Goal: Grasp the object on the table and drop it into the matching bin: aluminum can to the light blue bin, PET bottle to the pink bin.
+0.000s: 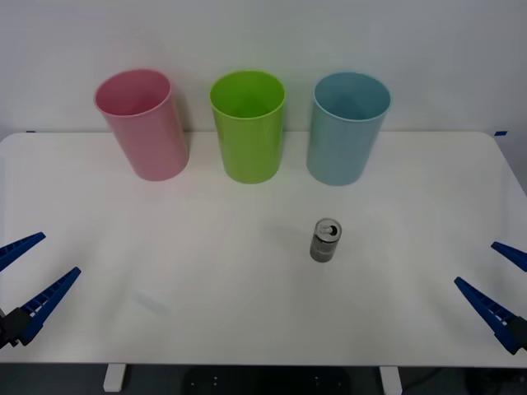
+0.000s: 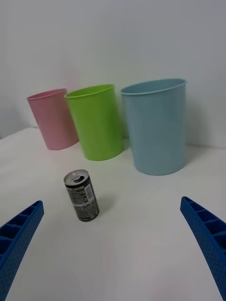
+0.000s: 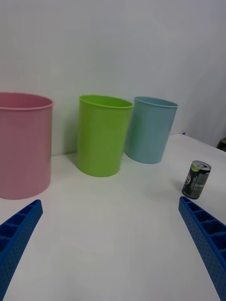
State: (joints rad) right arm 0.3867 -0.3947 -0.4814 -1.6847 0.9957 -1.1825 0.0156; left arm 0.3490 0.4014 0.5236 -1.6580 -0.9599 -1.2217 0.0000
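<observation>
While both arms sit low at the frame's bottom corners, the small silver-grey aluminium drink can with dark label and pull-tab top (image 1: pixel 325 239) stands upright on the wide white tabletop (image 1: pixel 206 271), right of centre in the front view, in front of the tall light blue plastic bin (image 1: pixel 347 127) and well apart from it. Lime green bin (image 1: pixel 248 125) at top centre, pink bin (image 1: pixel 142 123) upper left. Left tool (image 1: pixel 29 278) and right tool (image 1: pixel 494 276) both spread wide, holding nothing.

Judgement: can likely light, thin-walled, smooth; dents if squeezed hard, tips easily. Grip mid-body across the label, fingers on opposite sides; the right tool is nearer.
</observation>
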